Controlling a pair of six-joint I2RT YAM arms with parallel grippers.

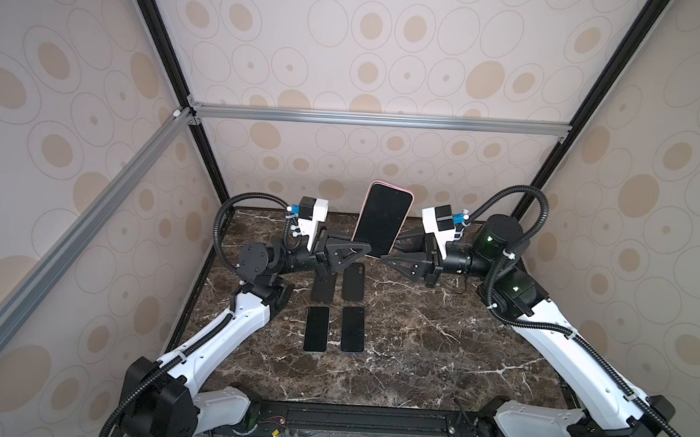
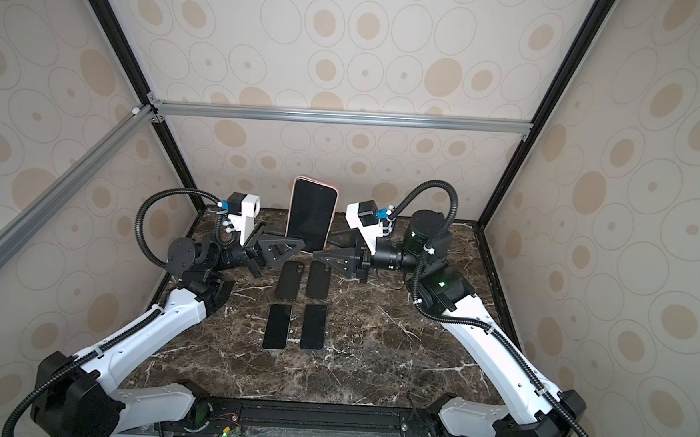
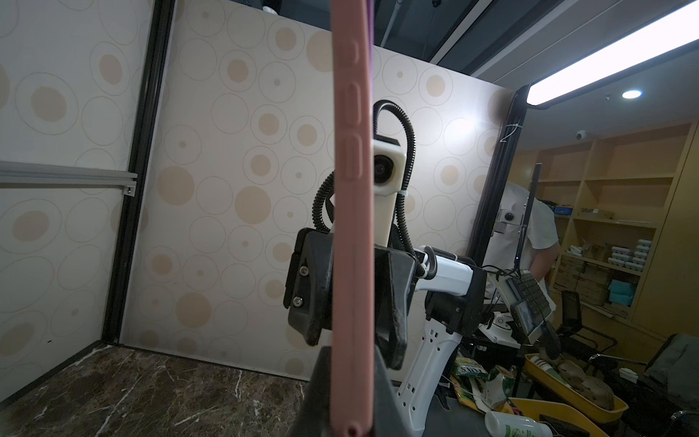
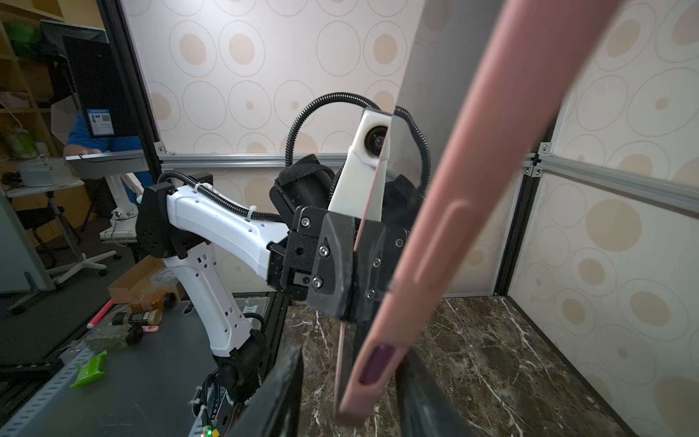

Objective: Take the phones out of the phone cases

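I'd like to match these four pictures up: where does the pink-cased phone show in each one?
In a top view: pink-cased phone held upright, centre back.
In a top view: same spot.
Left wrist: edge-on pink strip, close up.
Right wrist: slanted pink edge, close up.
Shared landmark: the silver rail behind it.

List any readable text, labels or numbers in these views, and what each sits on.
No text can be read with confidence.
On the green packet outside the cell: pale letters, too blurred to read.
On the blue card in the background: a code square and lines of print, too small to read.
On the white bottle: green print, blurred.
On the pink phone case: no print visible.
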